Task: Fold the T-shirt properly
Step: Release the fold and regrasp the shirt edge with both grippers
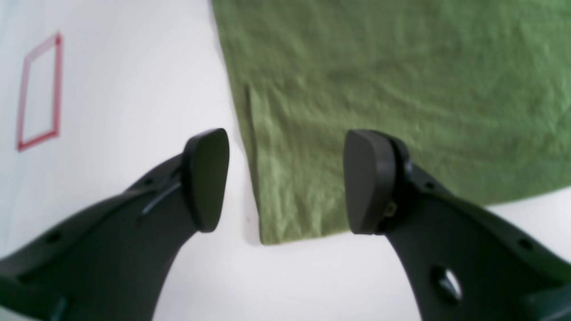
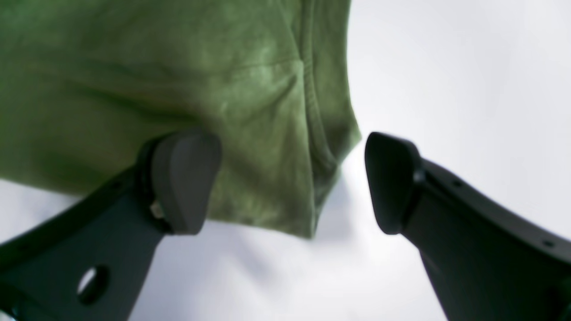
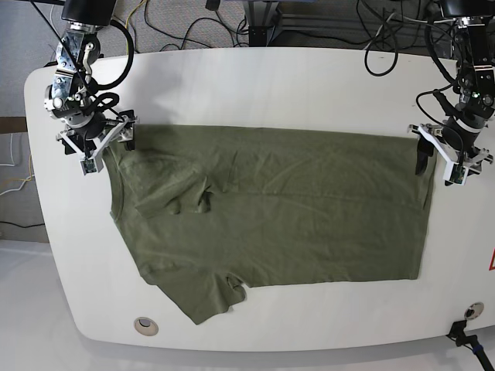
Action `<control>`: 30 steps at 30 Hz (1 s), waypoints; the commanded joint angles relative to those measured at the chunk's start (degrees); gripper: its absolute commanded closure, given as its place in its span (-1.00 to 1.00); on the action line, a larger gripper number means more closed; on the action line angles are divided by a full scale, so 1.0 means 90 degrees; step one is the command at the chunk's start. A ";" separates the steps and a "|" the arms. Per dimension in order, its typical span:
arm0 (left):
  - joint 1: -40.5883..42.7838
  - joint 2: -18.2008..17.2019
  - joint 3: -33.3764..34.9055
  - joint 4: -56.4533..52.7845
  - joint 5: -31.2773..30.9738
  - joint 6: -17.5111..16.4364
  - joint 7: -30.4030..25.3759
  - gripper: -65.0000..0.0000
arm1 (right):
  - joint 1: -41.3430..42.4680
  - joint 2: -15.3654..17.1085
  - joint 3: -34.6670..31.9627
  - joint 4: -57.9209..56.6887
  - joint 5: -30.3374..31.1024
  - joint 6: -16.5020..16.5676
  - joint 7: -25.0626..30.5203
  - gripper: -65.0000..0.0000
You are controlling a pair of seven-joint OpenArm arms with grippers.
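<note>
Both grippers, left (image 1: pixel 285 180) and right (image 2: pixel 292 183), are spread open and empty over the T-shirt's (image 3: pixel 271 209) far corners, presumably so that they can be grasped.

Even, bright overhead light is seen throughout. In the base view the table (image 3: pixel 255 77) is rendered sharp and glare-free, with slight bending at the edges. Both wrist views are soft and blurred; the T-shirt (image 2: pixel 134 80) weave is smeared, and a faint shadow is cast beneath its corner toward 5 o'clock.
</note>
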 commanded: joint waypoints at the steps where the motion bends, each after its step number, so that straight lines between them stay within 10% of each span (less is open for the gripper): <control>1: -0.0033 -0.0003 -0.0081 0.0099 0.0002 0.0028 -0.0109 -0.15 | 0.0106 0.0028 0.0131 -0.0223 -0.0143 0.0052 0.0339 -0.54; 8: -0.0033 -0.0003 -0.0091 0.0089 0.0012 0.0058 -0.0080 -0.17 | 0.0096 -0.0001 0.0131 -0.0799 -0.0182 0.0042 0.0730 -0.45; 14: -0.0072 -0.0003 -0.0091 -0.0312 0.0002 0.0058 -0.0080 -0.16 | 0.0087 -0.0167 0.0131 -0.0799 -0.0192 0.0042 0.0730 1.00; 30: -0.0610 0.0339 -0.0042 -0.2256 0.0002 0.0028 -0.0109 -0.16 | -0.0021 -0.0450 0.0102 -0.0789 -0.0192 0.0052 0.0710 1.00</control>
